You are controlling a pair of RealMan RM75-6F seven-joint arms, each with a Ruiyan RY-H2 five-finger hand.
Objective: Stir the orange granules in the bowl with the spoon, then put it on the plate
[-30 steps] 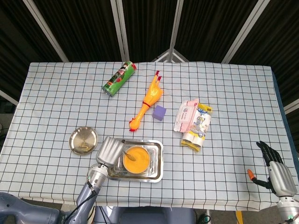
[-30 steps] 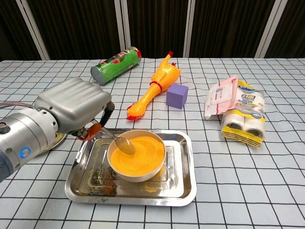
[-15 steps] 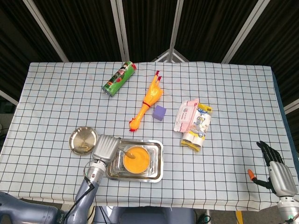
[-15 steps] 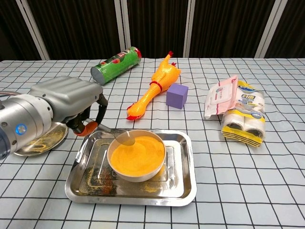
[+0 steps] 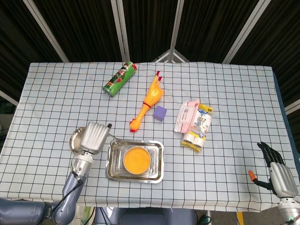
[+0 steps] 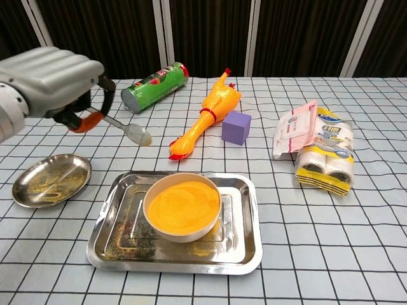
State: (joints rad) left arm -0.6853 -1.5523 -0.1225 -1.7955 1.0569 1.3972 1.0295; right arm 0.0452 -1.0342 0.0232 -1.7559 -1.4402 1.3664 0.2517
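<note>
A bowl (image 6: 182, 208) (image 5: 137, 160) of orange granules stands in a steel tray (image 6: 243, 238) (image 5: 158, 169). My left hand (image 6: 52, 79) (image 5: 93, 137) holds the spoon (image 6: 126, 128) by its metal handle, lifted in the air to the left of the bowl, its head pointing right and down. The small round plate (image 6: 51, 180) (image 5: 75, 140) lies on the table below and left of the spoon, with some granules on it. My right hand (image 5: 276, 171) hangs at the table's right front corner with its fingers spread, holding nothing.
A green can (image 6: 154, 86) lies on its side at the back left. A rubber chicken (image 6: 208, 112), a purple cube (image 6: 236, 127) and packs of tissues (image 6: 315, 147) lie behind and right of the tray. Spilled granules speckle the tray floor.
My left hand has lifted the spoon out of the bowl and carried it up and left, towards the plate. The right hand has stayed still.
</note>
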